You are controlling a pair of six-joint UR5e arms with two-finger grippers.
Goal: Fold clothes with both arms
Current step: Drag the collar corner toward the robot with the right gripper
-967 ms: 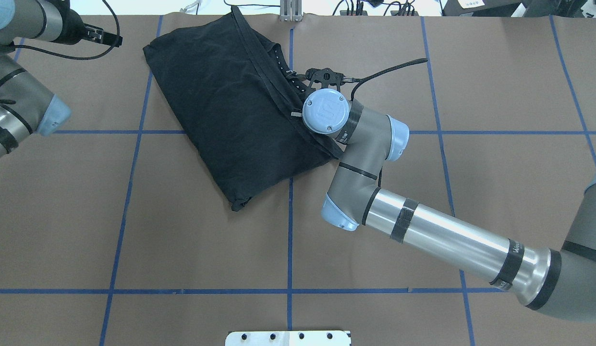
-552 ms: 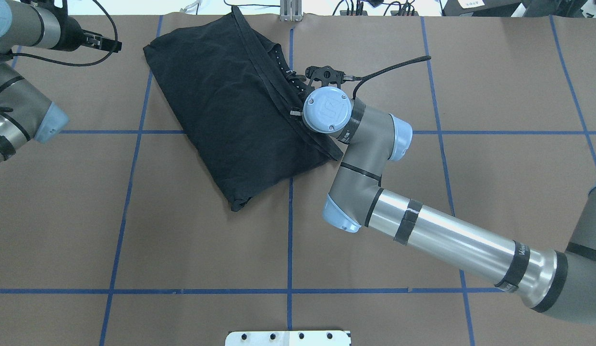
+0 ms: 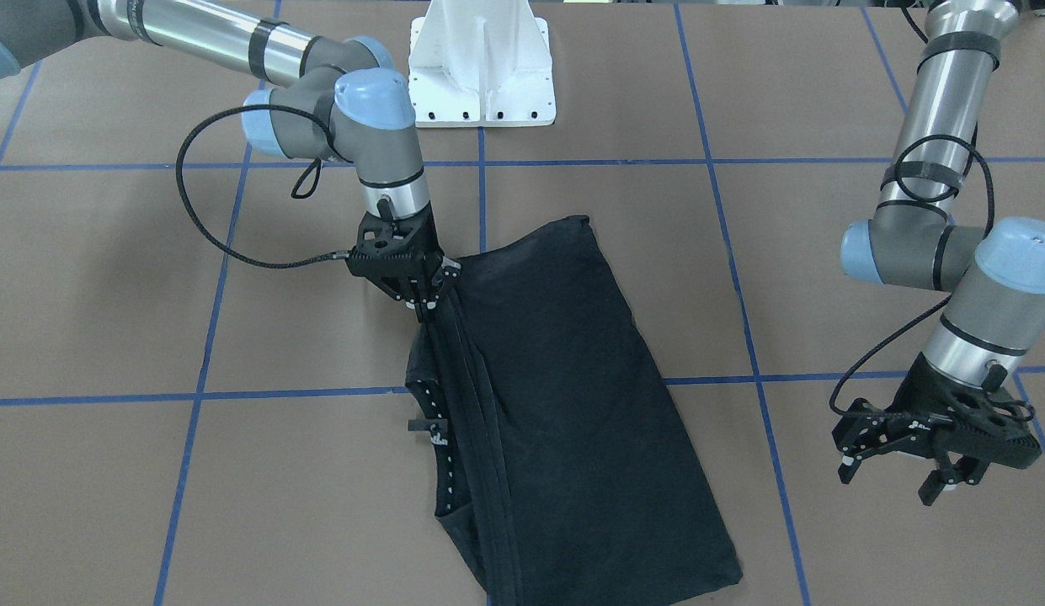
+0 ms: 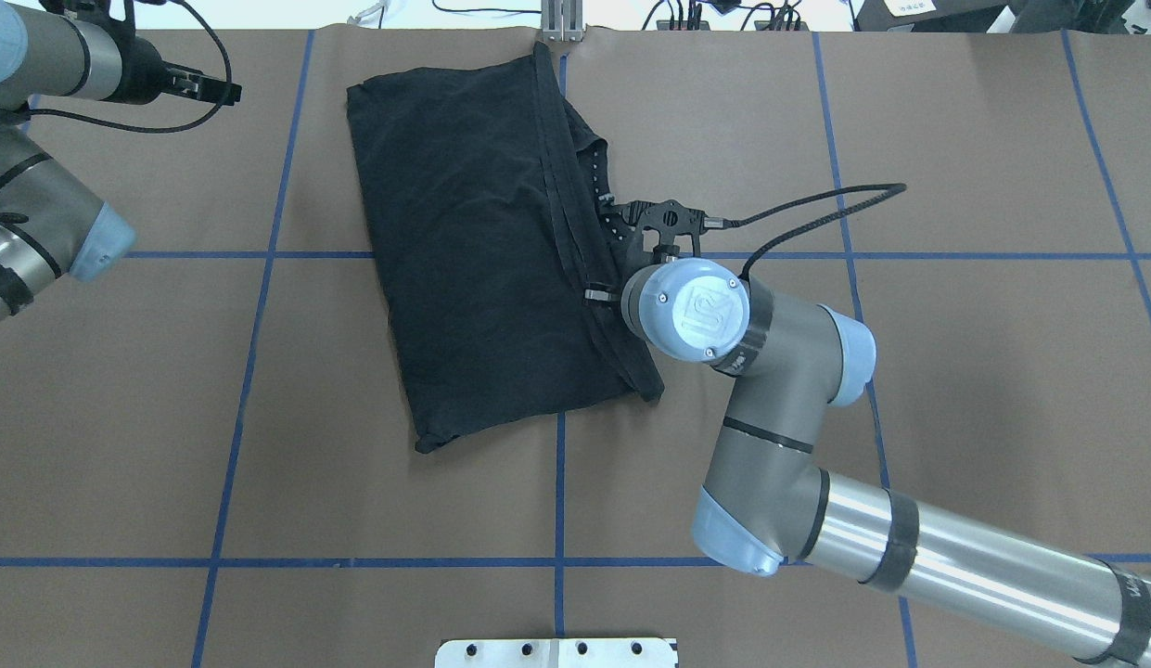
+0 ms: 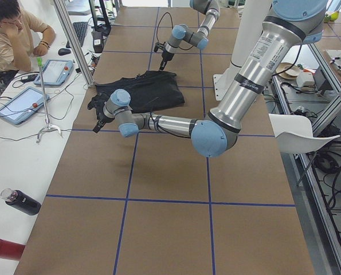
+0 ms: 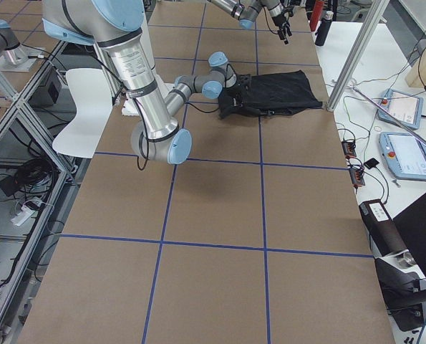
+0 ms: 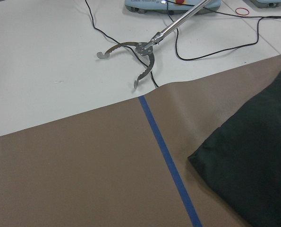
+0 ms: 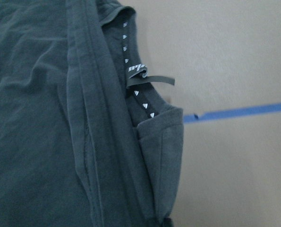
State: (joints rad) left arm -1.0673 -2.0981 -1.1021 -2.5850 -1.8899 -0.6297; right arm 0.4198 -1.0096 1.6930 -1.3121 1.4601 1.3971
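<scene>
The black T-shirt (image 4: 482,260) lies folded on the brown table with its plain side up; no print shows. It also shows in the front view (image 3: 573,404). My right gripper (image 3: 424,310) is shut on the shirt's layered edge near the collar and holds that edge slightly lifted. The right wrist view shows the collar with its white-triangle label (image 8: 133,71). In the overhead view the right wrist (image 4: 686,308) hides the fingers. My left gripper (image 3: 893,480) is open and empty, hovering apart from the shirt near the table's far left (image 4: 218,90). The left wrist view shows one shirt corner (image 7: 258,161).
Blue tape lines (image 4: 561,482) grid the table. The white pedestal base (image 3: 480,76) stands at the robot's side. A metal post (image 4: 561,19) stands at the far edge. A person (image 5: 10,28), tablets and bottles (image 5: 21,201) are on the side bench.
My right arm has pulled toward the robot with the shirt's edge, dragging and turning the shirt more upright on the table. The left arm has hardly moved.
</scene>
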